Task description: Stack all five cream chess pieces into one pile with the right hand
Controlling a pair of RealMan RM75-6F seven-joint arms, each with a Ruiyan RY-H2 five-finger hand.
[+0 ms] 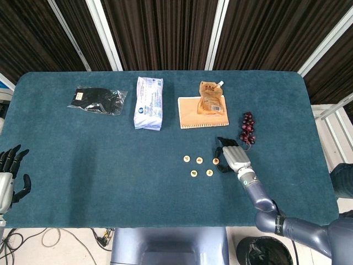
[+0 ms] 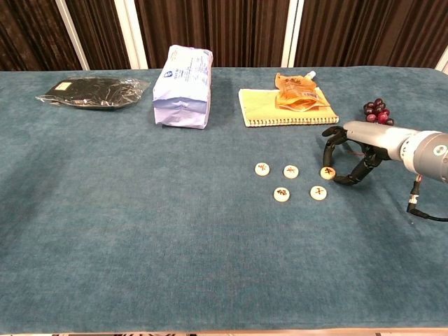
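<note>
Five cream chess pieces lie flat and apart on the teal table: three in a row (image 2: 262, 168), (image 2: 291, 171), (image 2: 327, 171) and two nearer the front (image 2: 281, 194), (image 2: 318, 192). In the head view the row's rightmost piece (image 1: 215, 160) sits just left of my right hand (image 1: 230, 154). That right hand (image 2: 350, 154) arches over the rightmost piece, its dark fingers (image 2: 329, 148) behind the piece and others (image 2: 348, 178) to the piece's right, with none seen pressing on it. My left hand (image 1: 10, 172) hovers above the table's left end, fingers spread and holding nothing.
Purple grapes (image 2: 376, 109) lie just behind the right hand. A yellow notebook (image 2: 266, 106) with an orange pouch (image 2: 299, 92) on it, a white packet (image 2: 182, 87) and a black bag (image 2: 91, 92) line the back of the table (image 2: 140, 245).
</note>
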